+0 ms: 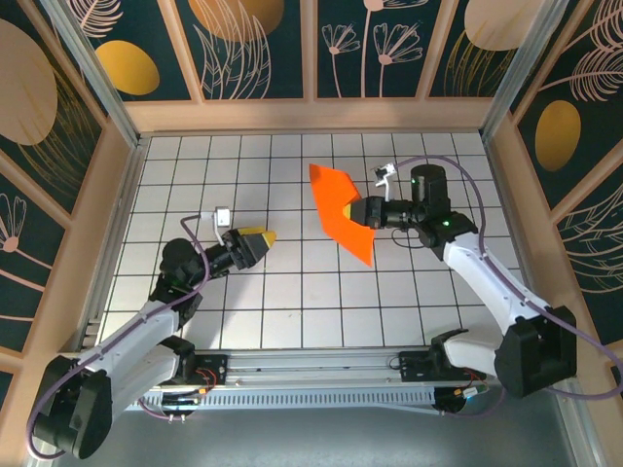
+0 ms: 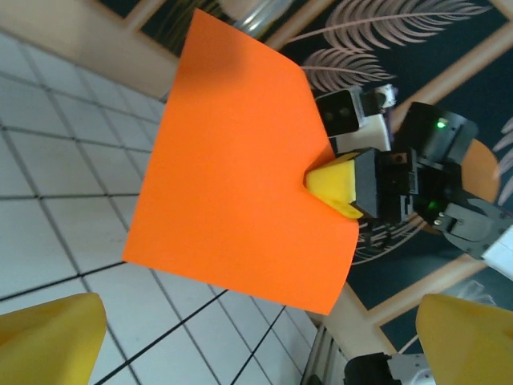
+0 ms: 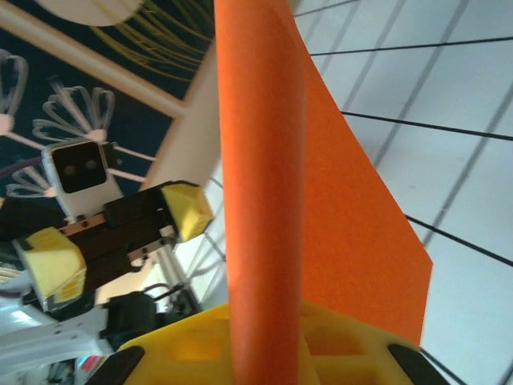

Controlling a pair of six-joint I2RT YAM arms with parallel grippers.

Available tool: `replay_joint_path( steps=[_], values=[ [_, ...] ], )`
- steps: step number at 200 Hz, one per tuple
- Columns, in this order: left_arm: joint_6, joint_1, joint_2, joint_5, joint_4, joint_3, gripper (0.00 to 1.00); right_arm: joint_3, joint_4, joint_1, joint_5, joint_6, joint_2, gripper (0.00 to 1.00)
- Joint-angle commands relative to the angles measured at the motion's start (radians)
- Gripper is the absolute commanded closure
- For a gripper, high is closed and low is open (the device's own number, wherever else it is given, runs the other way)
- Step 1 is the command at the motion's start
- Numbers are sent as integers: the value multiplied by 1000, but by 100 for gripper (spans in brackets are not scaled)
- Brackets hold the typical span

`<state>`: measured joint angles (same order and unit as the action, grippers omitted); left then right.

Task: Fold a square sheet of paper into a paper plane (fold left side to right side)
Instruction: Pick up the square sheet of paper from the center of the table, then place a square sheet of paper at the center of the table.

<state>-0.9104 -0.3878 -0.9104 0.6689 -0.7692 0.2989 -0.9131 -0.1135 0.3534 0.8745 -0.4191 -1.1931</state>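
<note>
The surface (image 1: 292, 311) was a flat white floor of square tiles ruled with thin dark lines. It was boxed in on three sides by pale wooden framing that held dark wall panels (image 1: 258, 49) painted with leaves, flowers and gold ovals. A metal rail (image 1: 321, 375) ran along the near edge, where both arms were mounted. The tiles lay bare in front of and between the arms, giving open room across the middle and toward the far wall. The side walls stood closer to each arm's outer flank. The square sheet of paper (image 1: 341, 209) was right of centre in the far half. It was lifted off the tiles and stood on edge at a tilt, with one pointed corner hanging down toward the near side. The right end effector (image 1: 373, 211) was clenched on the sheet's right edge, a yellow fingertip (image 2: 337, 186) pressed flat against the paper. In the right wrist view the sheet rose straight up from between that end effector's yellow fingers. The paper was bright plain orange and unmarked, and bowed in a soft curve rather than lying flat. Whether it carried a sharp crease could not be told. The left end effector (image 1: 261, 238) was released, its yellow fingers (image 3: 188, 210) spread wide. It sat high over the tiles, well apart from the sheet and pointing toward it.
</note>
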Motion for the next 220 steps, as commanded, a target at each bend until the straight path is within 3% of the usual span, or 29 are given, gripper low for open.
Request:
replay_joint_path(
  steps=[1,65,117,133,168,181,220],
  values=[
    [57,4,3,98,-90,63,1,-30,61,15,126,-64,47,84],
    [93,4,-87,198,-108,179,1,-61,179,133,208,-103,102,84],
    [94,3,-113,276,-117,223,3,-76,242,188,212,-114,50,84],
    [99,3,-115,294,-110,229,16,-90,217,188,191,-90,28,84],
    [138,3,-96,273,-44,229,70,-112,149,184,119,-35,12,84],
    [153,3,-94,260,-16,227,84,-107,139,178,102,-32,12,82],
    [157,3,-106,192,63,214,99,-101,64,144,1,-1,28,69]
  ],
)
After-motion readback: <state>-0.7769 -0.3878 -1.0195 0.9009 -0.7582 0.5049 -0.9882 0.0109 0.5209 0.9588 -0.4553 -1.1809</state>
